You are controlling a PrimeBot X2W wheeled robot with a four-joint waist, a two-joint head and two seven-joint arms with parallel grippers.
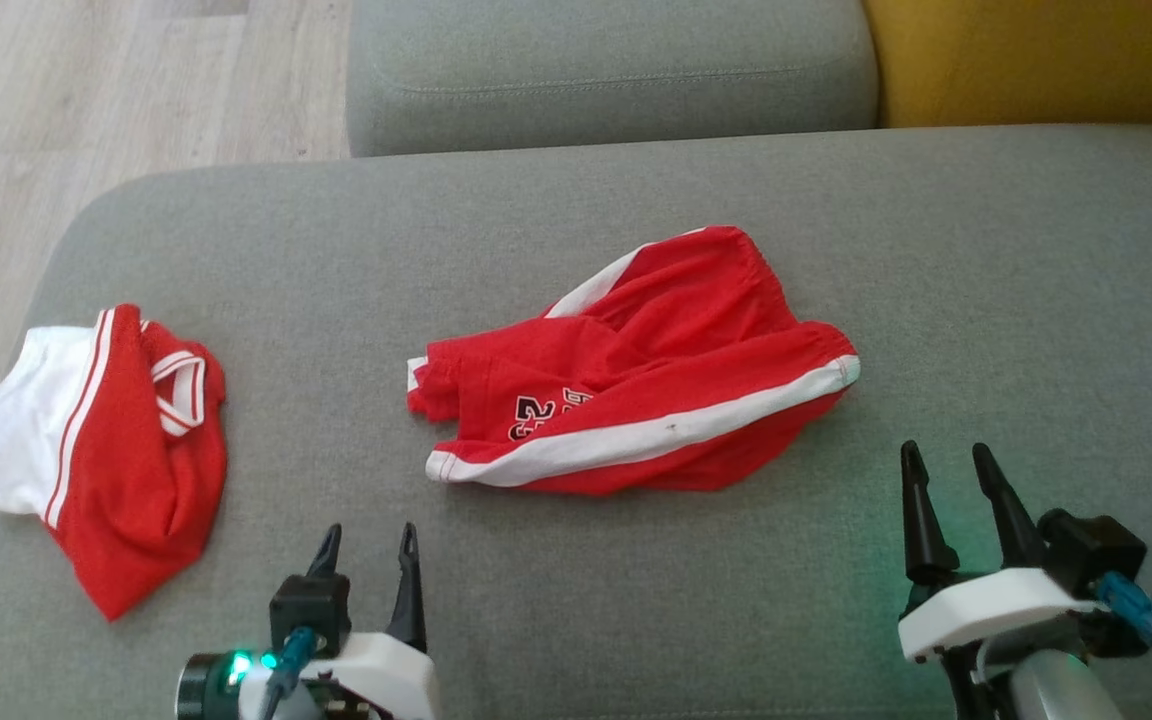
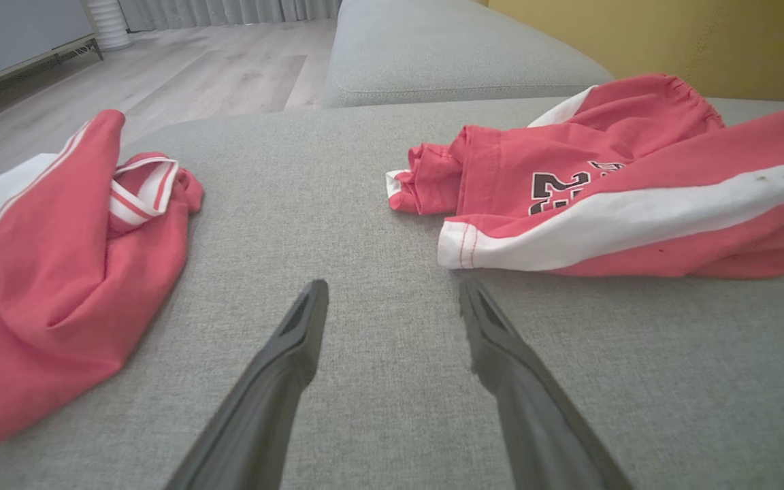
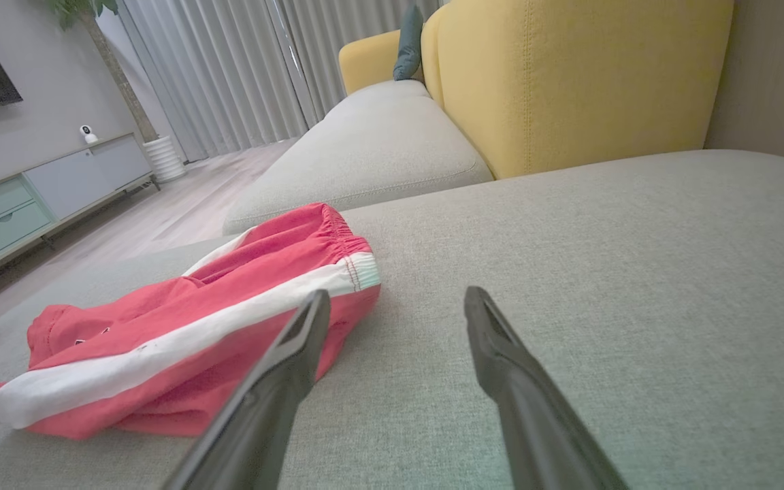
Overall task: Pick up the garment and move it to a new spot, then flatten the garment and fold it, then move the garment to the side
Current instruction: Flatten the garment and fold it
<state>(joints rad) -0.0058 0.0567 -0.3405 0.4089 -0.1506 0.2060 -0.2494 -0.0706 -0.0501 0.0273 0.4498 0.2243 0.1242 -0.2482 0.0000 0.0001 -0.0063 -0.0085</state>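
Work surface: grey sofa seat (image 1: 986, 300), with a second grey seat cushion (image 1: 606, 70) at the far side and a yellow backrest (image 1: 1036, 60) at the far right. Pale wood floor (image 1: 86, 100) at the far left.

Item 1, red shorts (image 1: 636, 400): lying crumpled about the middle of the seat, long axis running from near left to far right. A broad white stripe (image 1: 636, 435) runs along the near edge and carries a small dark speck. A black printed number is partly visible, the rest caught in a fold. The gathered waistband is at the far right end and a stitched leg hem at the near left. Not flattened, not folded.

Item 2, red and white top (image 1: 126, 450): bunched at the left edge of the seat, well apart from the shorts, with its striped collar turned up.

Left claw (image 1: 368, 535): at the near edge, between the two garments, fingers spread wide, nothing between them, touching no cloth. In the left wrist view the shorts' hem lies just beyond the tip of one finger.

Right claw (image 1: 944, 455): near right of the shorts, close to the waistband end but clear of it, fingers spread wide and empty above bare seat fabric.
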